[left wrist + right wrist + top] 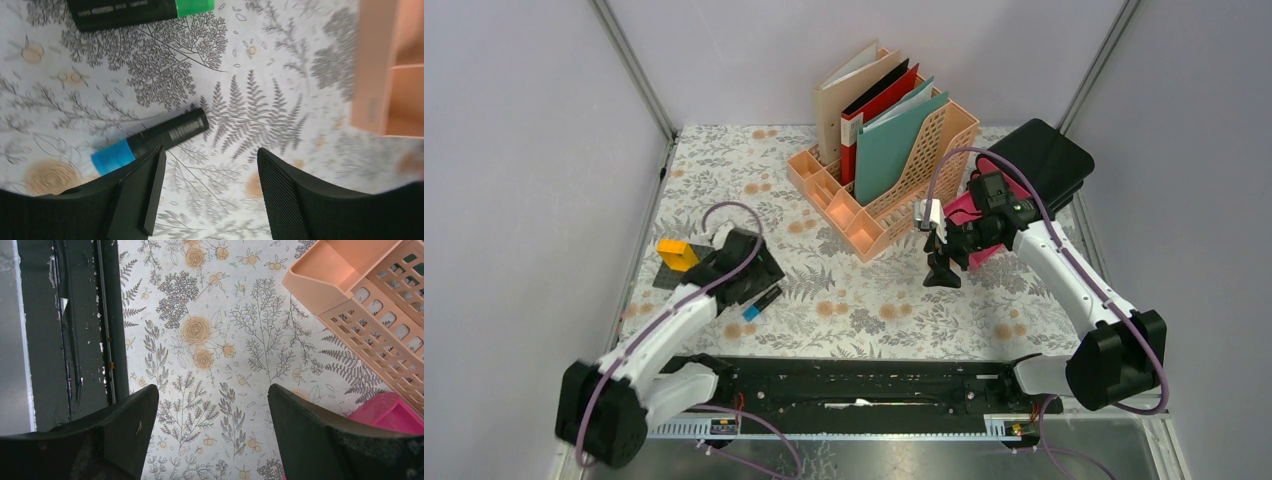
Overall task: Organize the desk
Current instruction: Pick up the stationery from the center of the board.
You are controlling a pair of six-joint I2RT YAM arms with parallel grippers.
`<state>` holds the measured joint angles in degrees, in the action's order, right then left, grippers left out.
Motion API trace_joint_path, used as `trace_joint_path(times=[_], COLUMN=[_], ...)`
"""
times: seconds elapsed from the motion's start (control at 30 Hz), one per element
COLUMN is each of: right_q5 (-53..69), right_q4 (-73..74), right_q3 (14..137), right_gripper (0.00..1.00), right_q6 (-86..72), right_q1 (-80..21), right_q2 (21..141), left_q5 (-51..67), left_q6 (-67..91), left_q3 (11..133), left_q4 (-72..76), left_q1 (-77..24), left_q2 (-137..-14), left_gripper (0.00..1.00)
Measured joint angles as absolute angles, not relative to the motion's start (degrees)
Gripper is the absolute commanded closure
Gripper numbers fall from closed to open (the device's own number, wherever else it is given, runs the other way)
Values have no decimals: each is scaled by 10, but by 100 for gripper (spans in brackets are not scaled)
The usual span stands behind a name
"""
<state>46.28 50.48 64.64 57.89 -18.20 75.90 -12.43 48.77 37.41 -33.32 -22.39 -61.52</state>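
**Now: left gripper [207,192] and right gripper [212,430] both released above the desk [874,300]**

Between the left gripper's fingers [142,200] lies only flowered cloth; the jaws stand apart and hold nothing. A blue-capped marker [150,140] lies just beside one fingertip, and I cannot tell whether they touch. A green-capped marker [140,10] lies further out, apart from the blue one. This gripper hangs near the desk's left edge, where a yellow block [677,253] rests on a dark flat piece [662,277].

The right gripper's fingers [320,440] are likewise spread wide over bare cloth, gripping nothing. It hangs towards the right side of the desk, just in front of the near corner of the peach file rack [894,205]. A pink tray [390,412] sits beside that corner.

The rack stands at the middle of the far edge with upright folders [879,110] in it. A black box [1049,160] sits at the far right corner. The desk itself fills the floor between the grey walls [524,150], with a black rail [854,385] along its near edge.
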Motion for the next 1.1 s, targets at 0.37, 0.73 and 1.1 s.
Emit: trace_joint_path(times=[0.37, 0.73, 1.1], right_q5=[472, 473, 472], right_q4=[506, 506, 506], right_q3=[646, 646, 646], right_gripper=[13, 13, 13], right_q6=[583, 586, 587], right_q1=[-182, -182, -182], right_q2=[758, 756, 756], left_q5=[-122, -159, -199], left_q6=[758, 798, 739], left_q3=[274, 276, 338], left_q4=[-374, -388, -349], left_q1=[-224, -222, -171], left_q2=[-493, -582, -705], left_gripper=[26, 19, 23])
